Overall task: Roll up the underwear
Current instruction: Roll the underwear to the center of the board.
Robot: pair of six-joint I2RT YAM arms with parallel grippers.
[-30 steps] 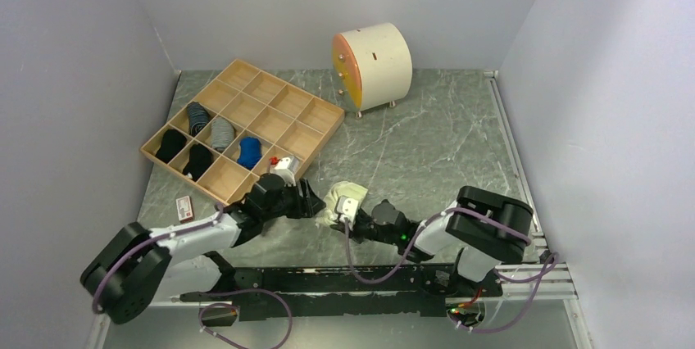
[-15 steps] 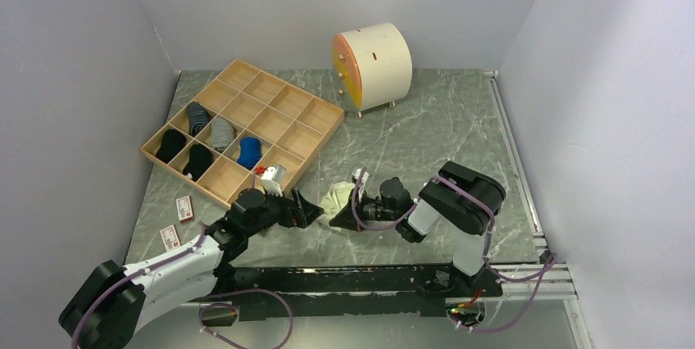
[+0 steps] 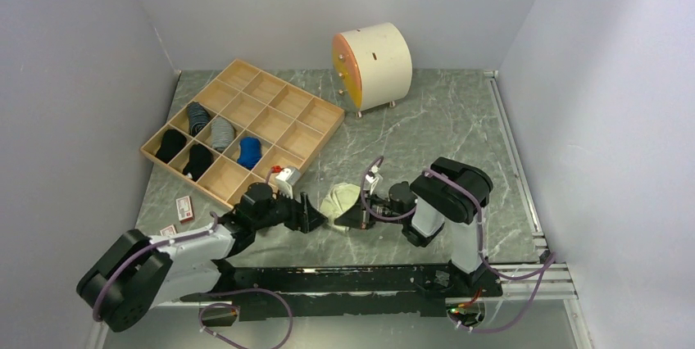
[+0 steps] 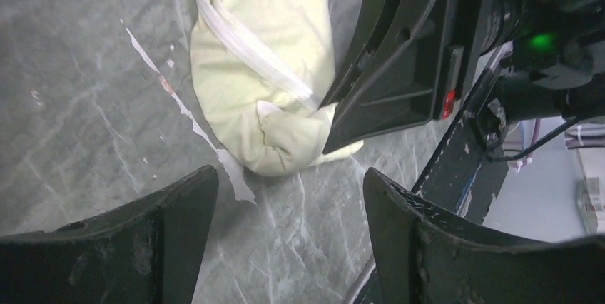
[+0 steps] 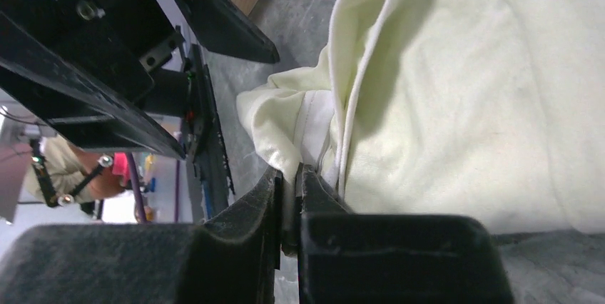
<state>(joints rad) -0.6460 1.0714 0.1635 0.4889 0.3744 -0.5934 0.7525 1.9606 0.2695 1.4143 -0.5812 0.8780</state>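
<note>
Underwear (image 3: 338, 200) pale yellow, folded into a flat strip with white trim, lying on the desk (image 3: 442, 128) near the middle of the near edge, between the two hands. Left arm stretched low over the desk from the near left corner, pointing right. Left hand (image 3: 316, 216) spread wide, level with the desk, fingers (image 4: 143, 247) clear of the cloth, just beside the strip's left end. Right arm folded, elbow raised, forearm low and pointing left. Right hand (image 5: 289, 175) almost closed, tips pinching a fold of trim at the near end of the strip. Wooden divider tray (image 3: 241, 62) by the left edge, well apart, rolled socks (image 3: 249, 151) in some cells. Round cream cabinet (image 3: 373, 65) at the far edge.
</note>
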